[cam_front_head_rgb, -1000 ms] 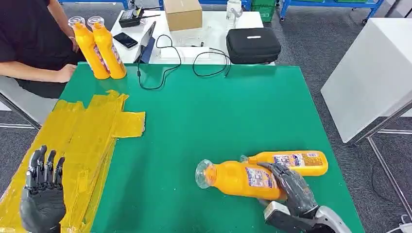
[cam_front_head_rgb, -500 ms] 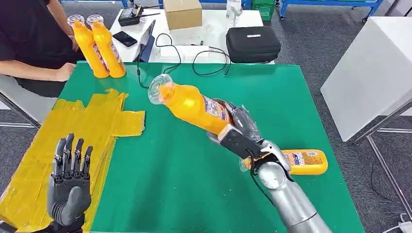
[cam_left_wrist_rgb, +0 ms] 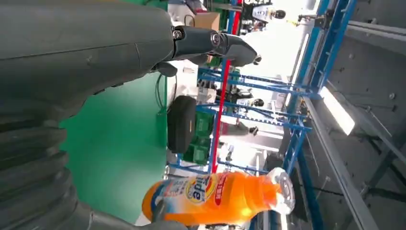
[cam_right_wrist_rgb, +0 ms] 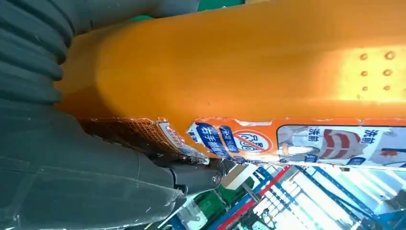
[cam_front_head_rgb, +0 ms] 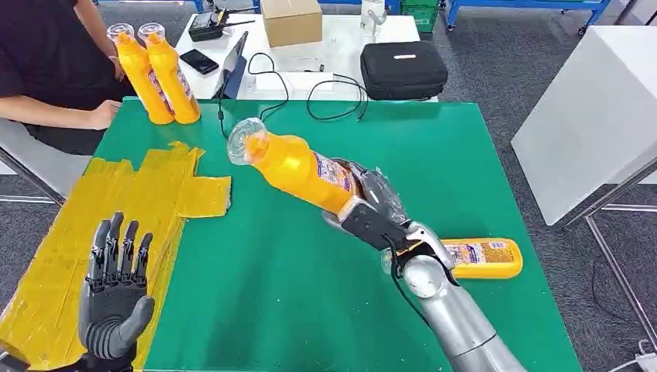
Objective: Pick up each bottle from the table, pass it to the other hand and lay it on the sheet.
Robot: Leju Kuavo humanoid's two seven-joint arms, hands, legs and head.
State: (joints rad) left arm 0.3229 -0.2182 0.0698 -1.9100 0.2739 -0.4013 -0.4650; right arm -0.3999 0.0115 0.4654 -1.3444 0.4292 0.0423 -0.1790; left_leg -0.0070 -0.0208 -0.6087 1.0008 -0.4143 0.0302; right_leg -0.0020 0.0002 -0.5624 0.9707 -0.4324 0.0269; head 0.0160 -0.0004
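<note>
My right hand (cam_front_head_rgb: 372,205) grips an orange bottle (cam_front_head_rgb: 290,164) by its base and holds it above the green table (cam_front_head_rgb: 310,232), clear cap pointing toward the far left. Its printed label (cam_right_wrist_rgb: 297,141) is close up in the right wrist view, and the held bottle (cam_left_wrist_rgb: 215,199) is also in the left wrist view. A second orange bottle (cam_front_head_rgb: 484,258) lies on its side near the table's right edge, partly behind my right arm. My left hand (cam_front_head_rgb: 112,298) is raised, fingers apart and holding nothing, over the yellow sheet (cam_front_head_rgb: 116,225).
Two more orange bottles (cam_front_head_rgb: 159,74) stand upright at the table's far left corner, beside a seated person (cam_front_head_rgb: 46,70). Behind the table are a black case (cam_front_head_rgb: 403,71), a cardboard box (cam_front_head_rgb: 291,22) and cables. A white table (cam_front_head_rgb: 596,108) stands to the right.
My right hand lifted the bottle off the table and carried it up and left, a little further since half a second ago. My left hand rose and shifted right over the sheet.
</note>
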